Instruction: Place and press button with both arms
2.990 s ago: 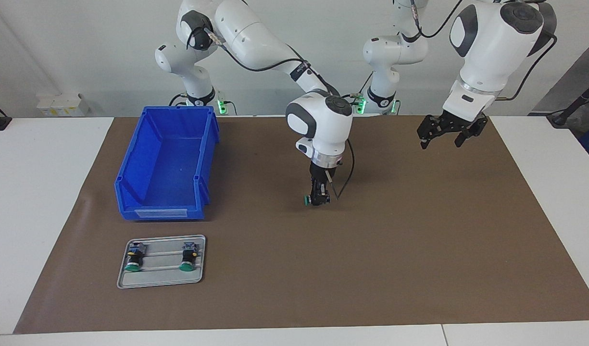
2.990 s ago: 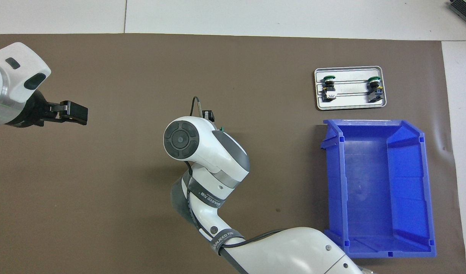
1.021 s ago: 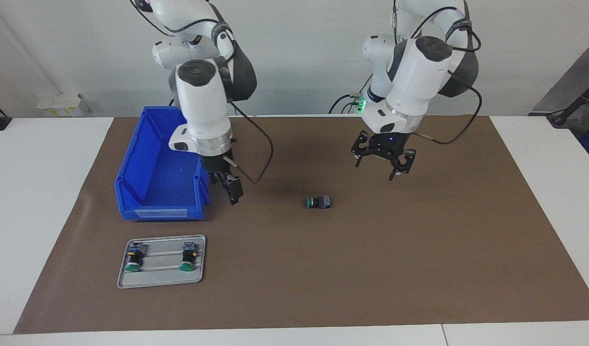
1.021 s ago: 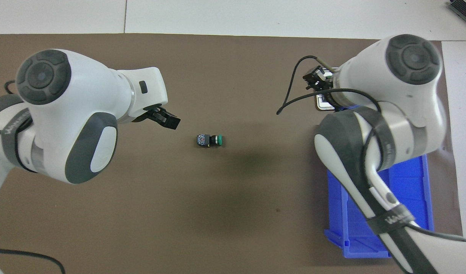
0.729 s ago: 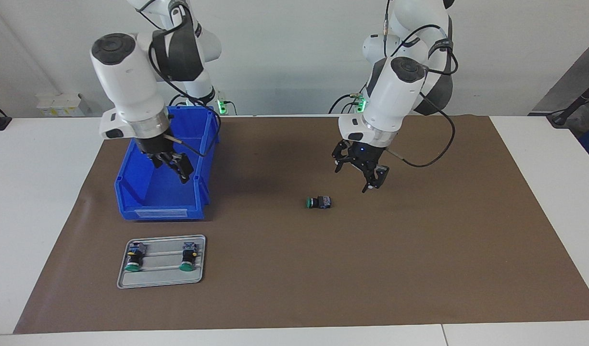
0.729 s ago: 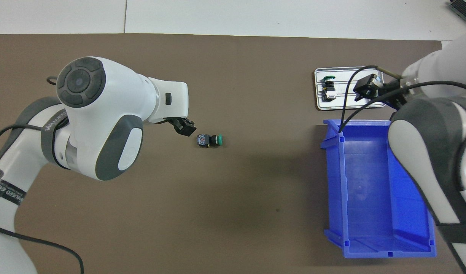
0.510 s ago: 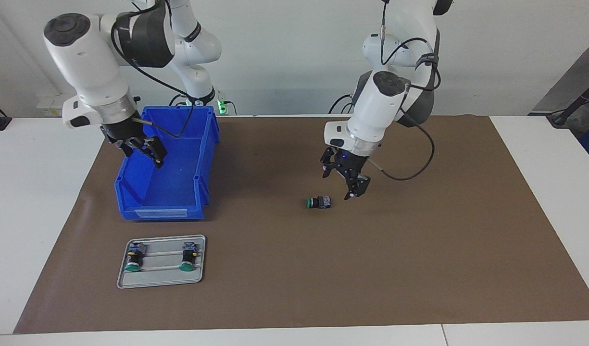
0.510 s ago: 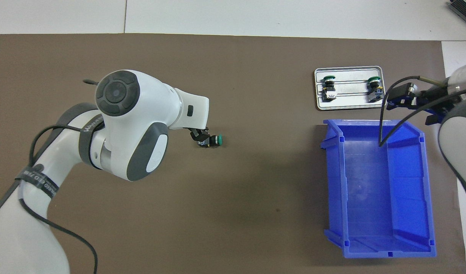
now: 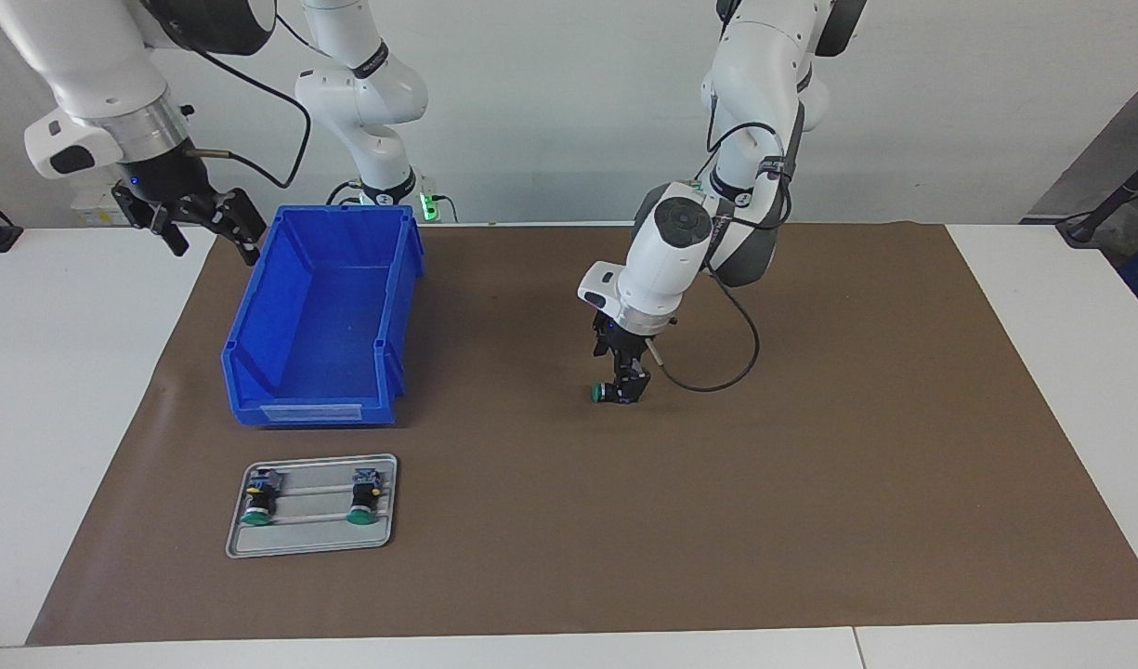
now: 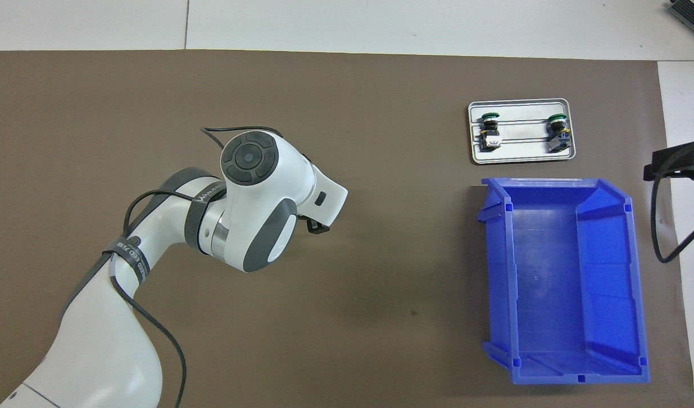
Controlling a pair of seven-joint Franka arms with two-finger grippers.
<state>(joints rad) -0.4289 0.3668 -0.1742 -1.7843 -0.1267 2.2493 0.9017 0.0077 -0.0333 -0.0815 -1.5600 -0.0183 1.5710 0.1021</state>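
I hold my left pincer [image 9: 623,390] right at the green-capped button [image 9: 604,393] mid-frame, though I cannot tell whether it grips.

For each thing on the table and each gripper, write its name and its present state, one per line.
button: lying on its side on the mat, left gripper right at it, whether gripping it cannot be told
two spare buttons: lying in the tray
blue bin: empty
right gripper: open, raised beside the bin

The left arm reached down steeply to mid-worktop, its end effector [image 9: 624,390] low above the surface, though whether its fingers gripped anything could not be told. The right arm stood raised at its own end, its end effector [image 9: 202,226] spread open.
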